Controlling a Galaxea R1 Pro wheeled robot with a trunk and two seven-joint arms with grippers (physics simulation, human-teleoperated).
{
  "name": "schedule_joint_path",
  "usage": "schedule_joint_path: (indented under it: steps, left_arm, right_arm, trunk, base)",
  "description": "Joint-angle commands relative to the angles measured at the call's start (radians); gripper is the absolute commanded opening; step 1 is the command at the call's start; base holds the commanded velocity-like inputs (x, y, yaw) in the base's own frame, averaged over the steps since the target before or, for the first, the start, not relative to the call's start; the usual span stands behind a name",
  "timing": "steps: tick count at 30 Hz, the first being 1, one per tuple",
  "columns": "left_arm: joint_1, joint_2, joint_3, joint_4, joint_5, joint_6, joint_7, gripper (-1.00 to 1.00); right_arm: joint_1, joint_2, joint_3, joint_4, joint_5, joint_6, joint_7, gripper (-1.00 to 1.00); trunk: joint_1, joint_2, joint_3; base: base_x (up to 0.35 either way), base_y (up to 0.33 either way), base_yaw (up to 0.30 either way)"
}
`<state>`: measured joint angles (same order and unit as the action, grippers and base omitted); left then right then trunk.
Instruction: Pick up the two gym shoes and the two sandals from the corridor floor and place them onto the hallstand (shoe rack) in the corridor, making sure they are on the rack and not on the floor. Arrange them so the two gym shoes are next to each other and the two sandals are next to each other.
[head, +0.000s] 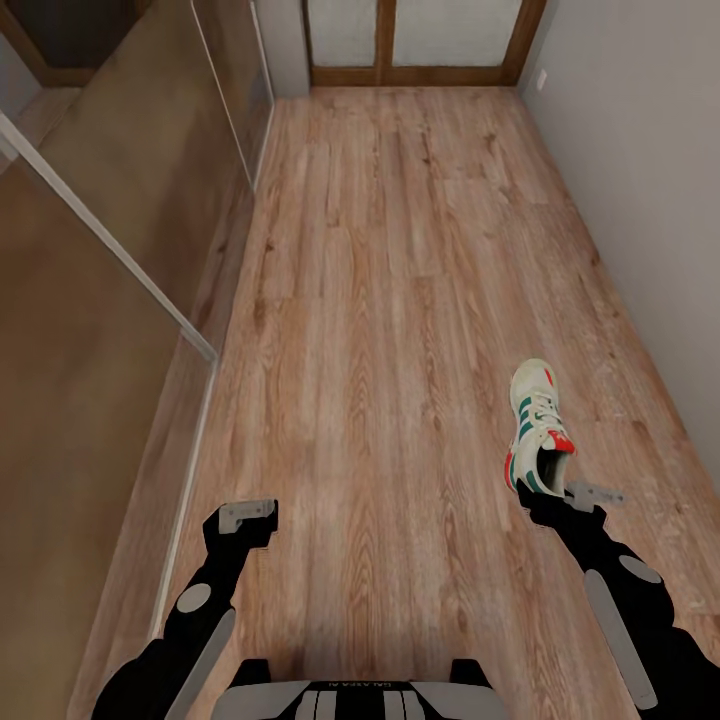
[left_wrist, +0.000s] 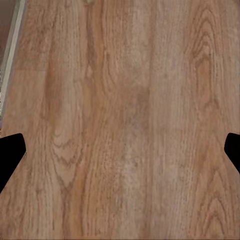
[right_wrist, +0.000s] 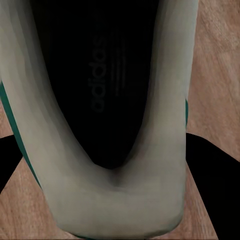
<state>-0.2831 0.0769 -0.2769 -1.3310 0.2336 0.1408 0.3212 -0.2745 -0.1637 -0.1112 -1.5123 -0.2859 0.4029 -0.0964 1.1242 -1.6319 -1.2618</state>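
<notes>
One cream-white gym shoe (head: 537, 425) with green stripes and a red-orange heel patch hangs toe-forward just above the corridor floor (head: 400, 250) at the right. My right gripper (head: 560, 495) is shut on its heel. In the right wrist view the heel collar (right_wrist: 115, 200) sits between the two black fingers, and the dark insole runs away from the camera. My left gripper (head: 245, 520) is open over bare planks at the lower left, its fingertips (left_wrist: 10, 155) spread far apart with nothing between them. The second gym shoe, both sandals and the hallstand are out of view.
A brown glossy wall panel (head: 100, 250) with a pale edge strip lines the left side. A grey wall (head: 650, 200) closes the right side. A wood-framed door (head: 425, 40) stands at the corridor's far end. Plank flooring stretches ahead between them.
</notes>
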Motion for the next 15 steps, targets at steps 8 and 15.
schedule_joint_path:
  steps: [8, 15]
  left_arm:
    - [-0.001, 0.001, -0.004, -0.002, 0.007, 0.003, 0.009, 1.0]
    - [-0.001, 0.001, -0.004, -0.001, 0.007, 0.003, 0.008, 1.0]
  right_arm:
    - [0.0, 0.0, 0.001, -0.002, -0.01, 0.004, -0.008, -1.0]
    - [-0.001, 0.0, 0.001, -0.002, -0.01, 0.004, -0.008, -1.0]
  trunk:
    - [0.001, 0.0, -0.001]
    - [0.001, 0.0, -0.001]
  base:
    - [0.336, 0.142, 0.0]
    - [0.326, 0.154, 0.0]
